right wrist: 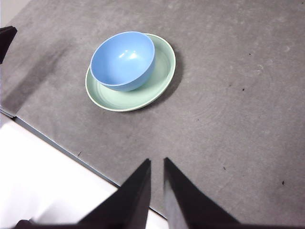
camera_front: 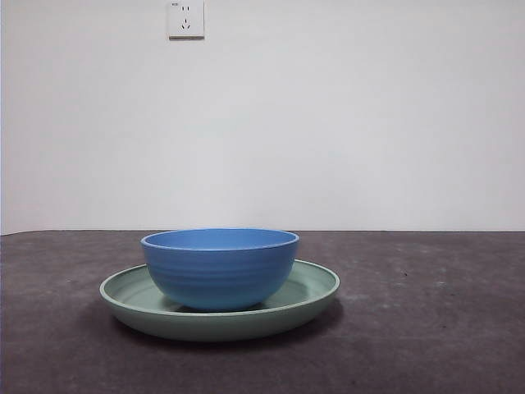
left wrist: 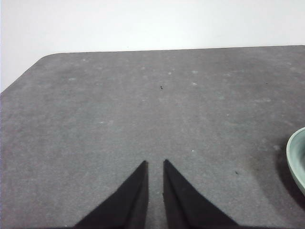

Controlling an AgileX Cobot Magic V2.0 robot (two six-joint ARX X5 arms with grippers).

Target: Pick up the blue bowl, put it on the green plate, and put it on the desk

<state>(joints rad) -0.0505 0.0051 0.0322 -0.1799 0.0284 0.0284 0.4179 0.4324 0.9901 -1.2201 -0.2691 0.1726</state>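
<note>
The blue bowl (camera_front: pixel 220 267) (right wrist: pixel 123 60) sits upright inside the green plate (camera_front: pixel 313 289) (right wrist: pixel 161 81), which lies flat on the dark desk (camera_front: pixel 426 328). Neither arm appears in the front view. My right gripper (right wrist: pixel 157 162) is shut and empty, held high over the desk's edge and well away from the plate. My left gripper (left wrist: pixel 155 163) is also shut and empty above bare desk; only the rim of the green plate (left wrist: pixel 296 157) shows at the side of its view.
A white wall with a power socket (camera_front: pixel 185 19) stands behind the desk. The desk's edge (right wrist: pixel 71 150) runs diagonally through the right wrist view, with a white surface beyond it. A dark tip of the other arm (right wrist: pixel 5 40) shows at that view's side.
</note>
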